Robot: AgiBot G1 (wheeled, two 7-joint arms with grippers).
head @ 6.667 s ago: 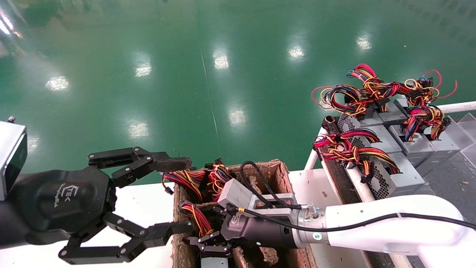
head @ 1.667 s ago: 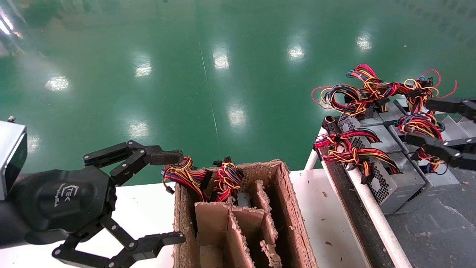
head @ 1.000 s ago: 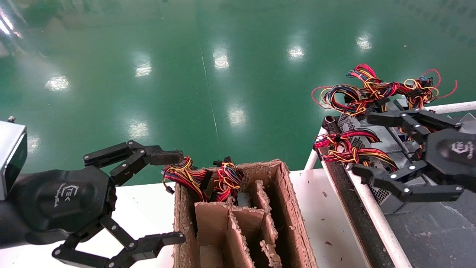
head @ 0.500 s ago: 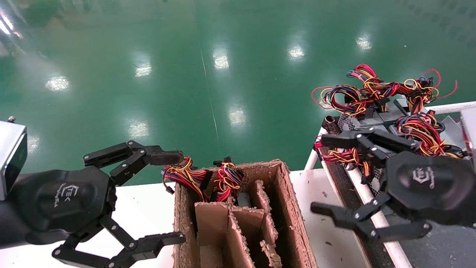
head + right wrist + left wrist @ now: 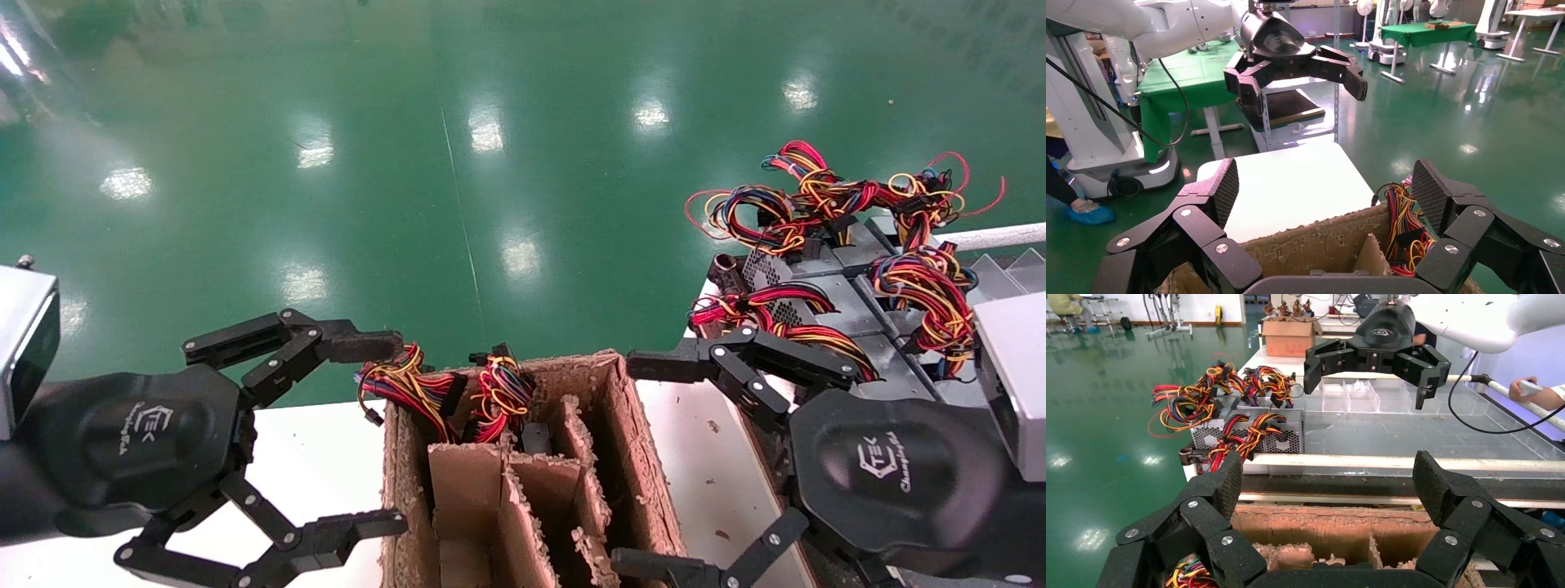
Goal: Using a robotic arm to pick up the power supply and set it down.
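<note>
Several grey power supplies (image 5: pixel 850 306) with red, yellow and black wires lie in a row on the dark belt at the right; their mesh sides (image 5: pixel 1291 441) show in the left wrist view. More wire bundles (image 5: pixel 409 388) stick out of the far cells of a cardboard box (image 5: pixel 645 490); the units below them are mostly hidden. My right gripper (image 5: pixel 637 465) hangs open and empty at the box's right wall, its own view (image 5: pixel 1324 190) looking over the box. My left gripper (image 5: pixel 380 433) is open and empty at the box's left wall (image 5: pixel 1327 490).
The box stands on a white table (image 5: pixel 327 457) with cardboard dividers (image 5: pixel 507 498) inside. A white rail (image 5: pixel 993 237) runs behind the belt. Clear plastic bins (image 5: pixel 1352 395) and a person's hand (image 5: pixel 1529 389) are beyond it. Green floor lies in front.
My right gripper, open and empty, has swung left from over the row of power supplies to the box's right side. The left gripper has not moved.
</note>
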